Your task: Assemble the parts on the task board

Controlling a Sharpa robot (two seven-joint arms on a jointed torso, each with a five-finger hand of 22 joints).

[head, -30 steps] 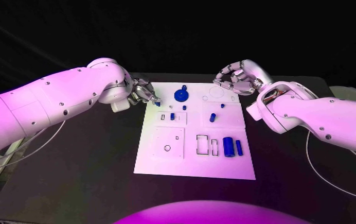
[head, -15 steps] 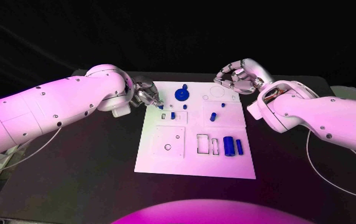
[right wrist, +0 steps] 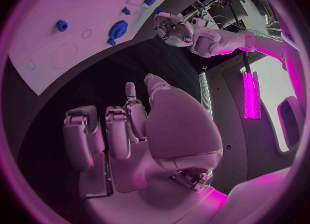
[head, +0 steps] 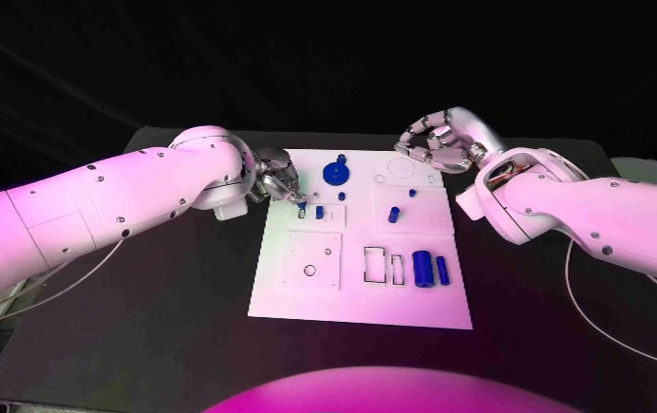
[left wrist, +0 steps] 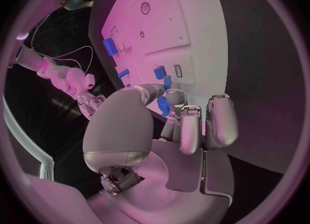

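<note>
The white task board (head: 359,299) lies in the middle of the black table. My left hand (head: 278,183) hovers over its upper left part and pinches a small blue part (left wrist: 163,106) between thumb and finger, just above a small empty slot beside a blue peg (head: 319,213). A blue gear (head: 334,174) stands at the board's far edge, and two blue cylinders (head: 423,270) lie near its right side. My right hand (head: 439,145) hangs above the board's far right corner, its fingers loosely bent with nothing in them.
More small blue pieces (head: 393,214) sit mid-board, with empty rectangular recesses (head: 374,266) beside the cylinders. The black table (head: 164,290) stretches bare on both sides of the board. In the right wrist view the gear (right wrist: 118,29) lies on the board (right wrist: 39,53).
My left hand has shifted slightly toward the board's upper left slots, still holding the small blue part. The right hand has stayed put.
</note>
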